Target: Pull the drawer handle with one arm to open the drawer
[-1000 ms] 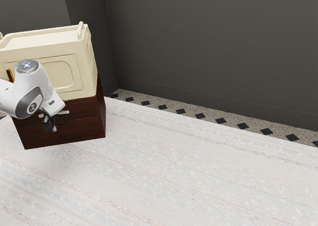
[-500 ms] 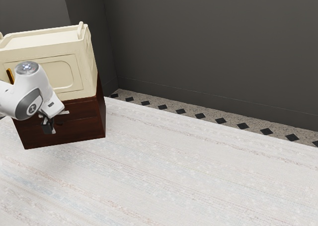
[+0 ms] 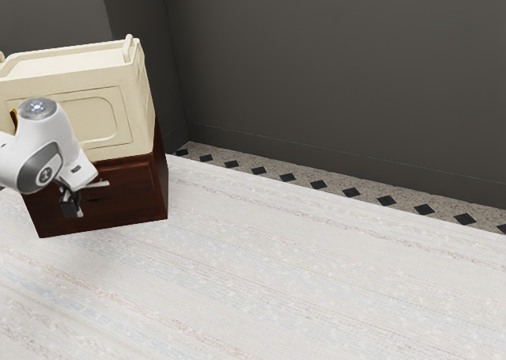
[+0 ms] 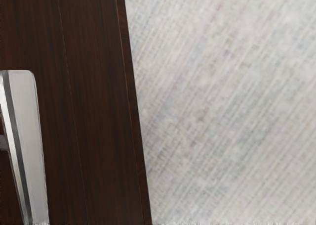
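Light seems to fall from above in the exterior view: the box (image 3: 75,63), above the claw (image 3: 73,210), is brighter on top than on its front. The rug (image 3: 300,273) is pale and evenly bright, with 1 soft grey shade below the claw. Beyond the claw, the wall (image 3: 340,67) is dim, and the cabinet's (image 3: 130,198) side is darker than its front. Small glints sit on the arm's cap (image 3: 37,107), above the claw. The handle (image 3: 98,184) beside the claw shines; in the wrist view, it probably makes the pale gleam against dark wood.
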